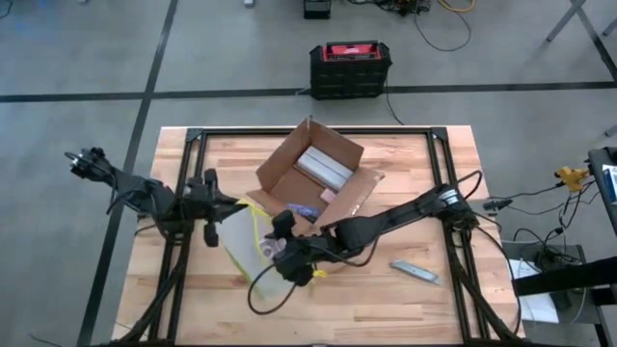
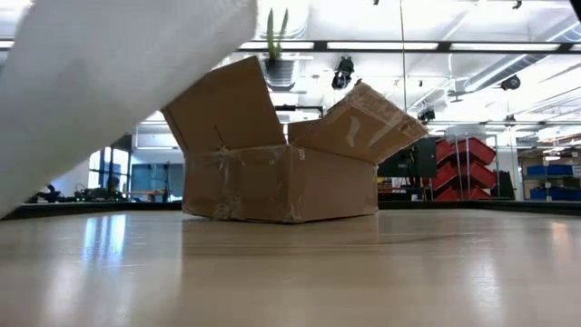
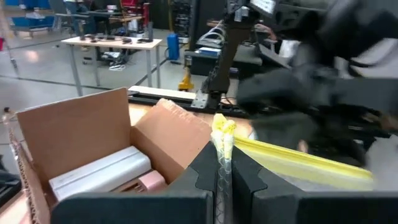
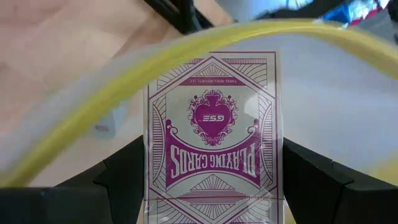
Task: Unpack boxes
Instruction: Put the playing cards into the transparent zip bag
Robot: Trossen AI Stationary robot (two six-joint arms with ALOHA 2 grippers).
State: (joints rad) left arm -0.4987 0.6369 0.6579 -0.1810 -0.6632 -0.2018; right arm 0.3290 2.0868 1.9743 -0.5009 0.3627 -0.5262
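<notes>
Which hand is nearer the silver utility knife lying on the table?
Right. The right hand, holding the playing cards at the pouch mouth, is closer to the knife; the left hand pinches the pouch's far edge.

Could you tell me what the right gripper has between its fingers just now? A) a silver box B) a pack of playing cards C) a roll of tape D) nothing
B: the right wrist view shows the right gripper with a purple-printed pack of playing cards between its fingers, at the yellow-edged mouth of the clear pouch.
</notes>
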